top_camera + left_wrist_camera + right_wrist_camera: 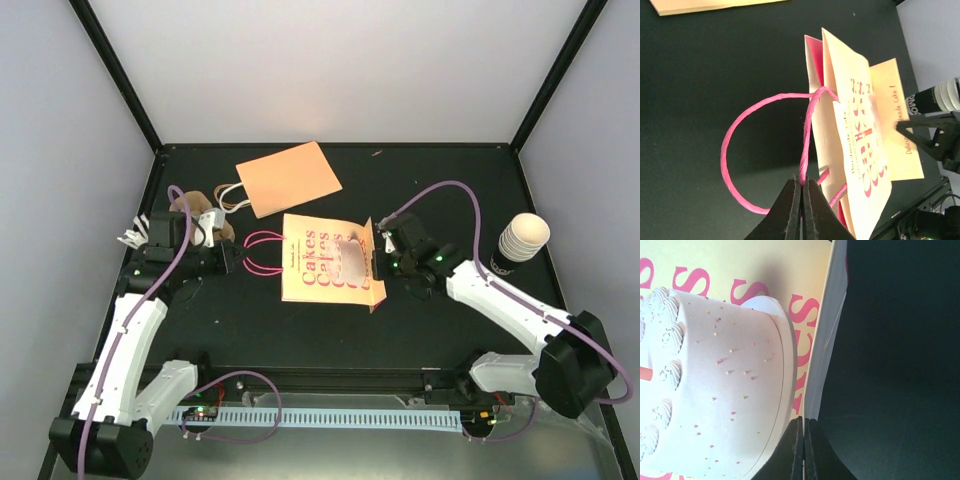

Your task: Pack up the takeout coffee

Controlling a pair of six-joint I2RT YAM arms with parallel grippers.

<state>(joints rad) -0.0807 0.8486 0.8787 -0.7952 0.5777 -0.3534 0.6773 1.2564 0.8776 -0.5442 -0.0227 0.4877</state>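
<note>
At the far left of the top view, a bundle of thin white sticks point(130, 238) lies beside a brown pulp carrier point(203, 214) on the black table point(450, 190). Just right of them, the left hand point(238, 258) is pressed together on a pink cord handle point(262, 254). Its wrist view shows the fingertips point(790, 200) pinching one loop of that cord at its outer end, away from the bag. Up and to the right, a plain peach bag point(288, 178) with white handles lies flat. In the middle of the frame lies the printed paper bag point(325, 268), on its side with its mouth toward the left. At its right edge the right hand point(380, 262) is closed tight. In its own wrist view the fingertips point(812, 450) meet on the bag's pale folded edge, next to the cake picture. The takeout coffee point(522, 243) stands upright at the right side of the table, well apart from the bag and touched by neither hand.
</note>
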